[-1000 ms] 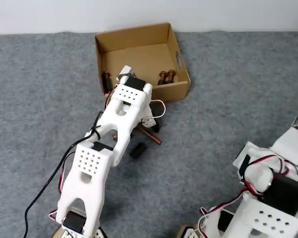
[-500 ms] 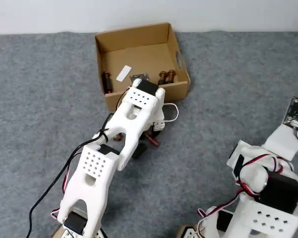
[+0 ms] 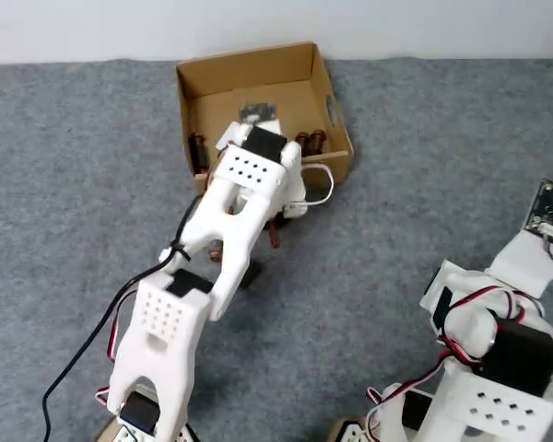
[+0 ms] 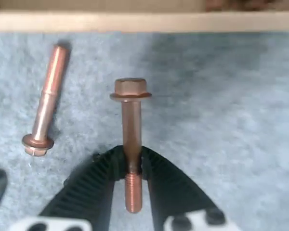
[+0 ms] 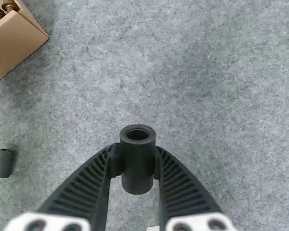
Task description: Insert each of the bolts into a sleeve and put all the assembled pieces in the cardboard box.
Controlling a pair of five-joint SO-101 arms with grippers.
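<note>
Left arm (image 3: pixel 240 203) swung toward cardboard box (image 3: pixel 249 69) | left hand (image 4: pixel 130 156) clamps bolt (image 4: pixel 130 120) | right hand (image 5: pixel 136 151) grips sleeve (image 5: pixel 137 161) (per wrist views)

Surface: a flat top (image 3: pixel 424 166) covered in grey, short-piled, felt-like carpet.
Texture: mottled light and dark grey fibres, seen close in both wrist views.
Far edge: a plain pale band (image 3: pixel 442 28) runs along the back of the surface in the high view; whether it is a wall or a board cannot be told.
Light: soft and even, with faint blurred shadows on the carpet.
</note>
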